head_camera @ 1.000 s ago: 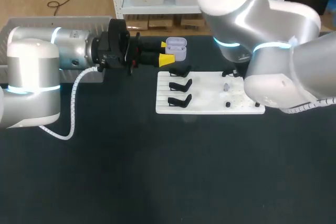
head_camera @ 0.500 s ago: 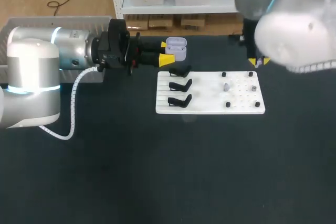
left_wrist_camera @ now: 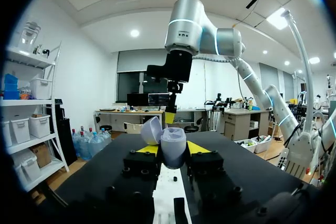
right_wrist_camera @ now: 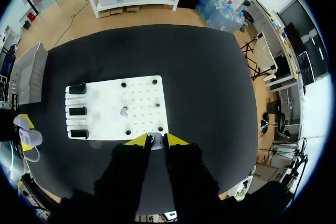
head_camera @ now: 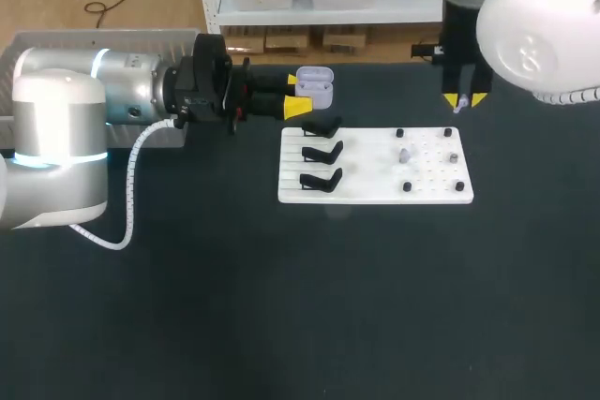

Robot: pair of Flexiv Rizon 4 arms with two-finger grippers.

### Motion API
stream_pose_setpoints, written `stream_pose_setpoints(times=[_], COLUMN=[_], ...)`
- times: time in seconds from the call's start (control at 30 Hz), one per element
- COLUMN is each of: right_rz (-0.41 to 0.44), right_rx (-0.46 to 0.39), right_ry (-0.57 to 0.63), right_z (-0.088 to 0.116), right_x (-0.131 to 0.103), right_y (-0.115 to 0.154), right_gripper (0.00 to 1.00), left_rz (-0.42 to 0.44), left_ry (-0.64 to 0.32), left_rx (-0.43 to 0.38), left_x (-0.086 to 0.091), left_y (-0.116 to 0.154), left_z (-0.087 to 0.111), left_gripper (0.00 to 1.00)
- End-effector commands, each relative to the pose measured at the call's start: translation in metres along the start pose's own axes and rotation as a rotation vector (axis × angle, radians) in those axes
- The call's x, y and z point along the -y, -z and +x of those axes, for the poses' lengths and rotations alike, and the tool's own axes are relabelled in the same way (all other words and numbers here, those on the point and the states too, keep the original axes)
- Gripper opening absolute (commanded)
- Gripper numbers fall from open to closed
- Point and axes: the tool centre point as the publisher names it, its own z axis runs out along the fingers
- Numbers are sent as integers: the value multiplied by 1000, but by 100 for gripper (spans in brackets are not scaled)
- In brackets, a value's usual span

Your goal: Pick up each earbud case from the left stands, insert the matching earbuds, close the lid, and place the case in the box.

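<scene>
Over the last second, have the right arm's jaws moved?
Yes. The right arm drew back off the white board's right end; its jaws now hang beyond the board's far right corner.

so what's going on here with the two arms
The left gripper is shut on a pale earbud case, lid open, held out past the far left corner of the white board. The right gripper hangs near the board's far right corner, shut on what looks like a small earbud. The three black stands on the board are empty, and another earbud sits near the board's middle.
</scene>
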Motion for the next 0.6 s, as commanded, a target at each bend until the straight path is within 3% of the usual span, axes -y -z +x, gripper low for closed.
stream_pose_setpoints(times=[0.03,0.13,0.2,0.37,0.6], right_rz=[-2,-2,64,137,154], right_rx=[3,3,13,2,-68], right_ry=[-1,-1,0,-143,-309], right_z=[1,1,-2,-9,-4], right_x=[1,1,-12,-27,-37], right_y=[0,0,13,39,53], right_gripper=[0,0,0,0,0], left_rz=[-6,-6,-6,-6,-6], left_ry=[-3,-3,-3,-3,-3], left_rx=[1,1,1,1,1], left_x=[2,2,2,2,2], left_y=[0,0,0,0,0], left_z=[0,0,0,0,0], left_gripper=[0,0,0,0,0])
